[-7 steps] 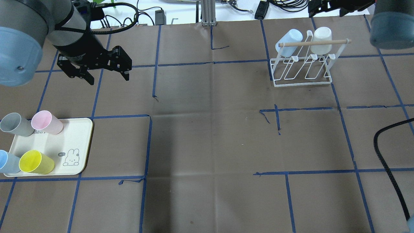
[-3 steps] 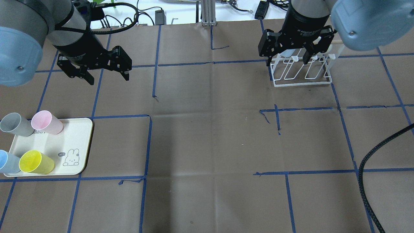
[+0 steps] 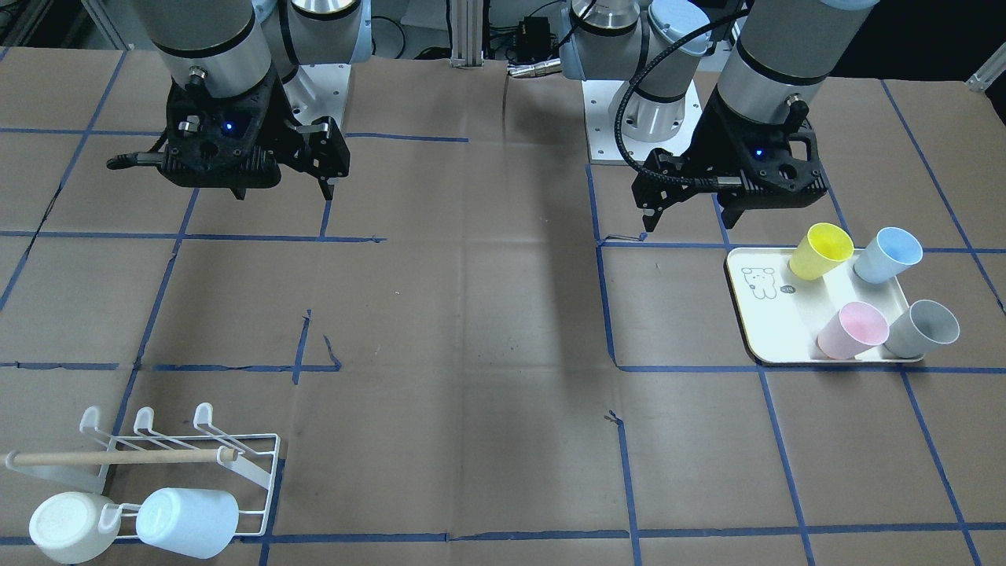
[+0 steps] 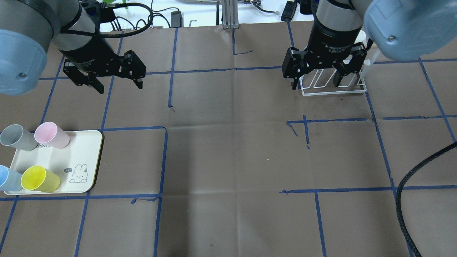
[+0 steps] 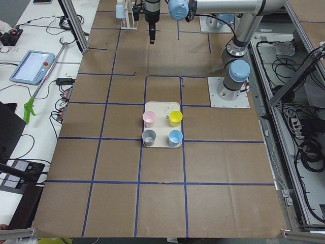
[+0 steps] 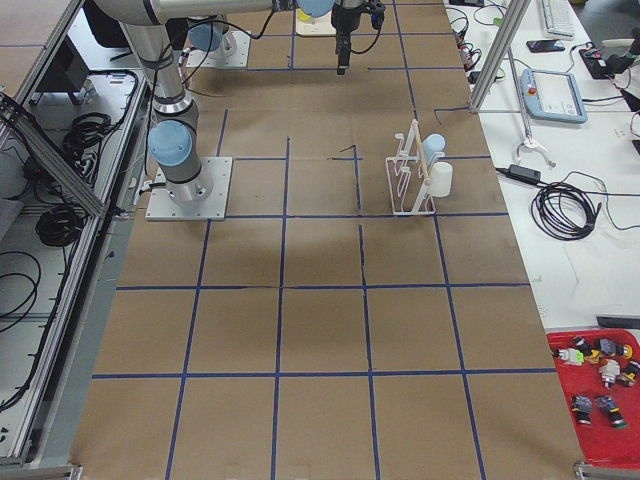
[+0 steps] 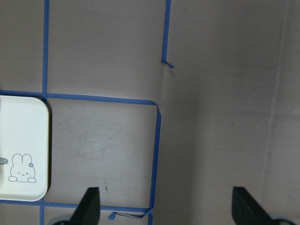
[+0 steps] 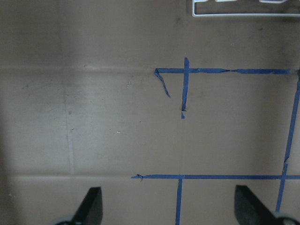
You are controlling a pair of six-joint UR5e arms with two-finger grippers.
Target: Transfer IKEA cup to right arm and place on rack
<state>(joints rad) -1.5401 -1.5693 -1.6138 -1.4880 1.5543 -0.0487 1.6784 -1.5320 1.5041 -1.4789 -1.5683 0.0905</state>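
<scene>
Four cups stand upright on the cream bear tray (image 4: 84, 157): grey (image 4: 16, 137), pink (image 4: 51, 135), blue (image 4: 7, 178) and yellow (image 4: 39, 178). My left gripper (image 4: 119, 87) is open and empty, hanging above the table beside the tray. My right gripper (image 4: 315, 85) is open and empty, hanging over the table short of the white wire rack (image 4: 334, 93) and hiding most of it. In the front view the rack (image 3: 236, 464) holds a white cup (image 3: 67, 527) and a light-blue cup (image 3: 189, 520). In the right wrist view only the rack's base edge (image 8: 239, 14) shows.
Blue tape lines cross the brown table cover. A black cable (image 4: 403, 200) hangs in at the overhead view's right edge. The tray's corner (image 7: 23, 150) shows in the left wrist view. Cables and boxes lie beyond the table's far edge.
My right arm has swung in from the upper right and now hangs over the table short of the rack, sliding a little nearer. The left arm and the cups have not moved.
</scene>
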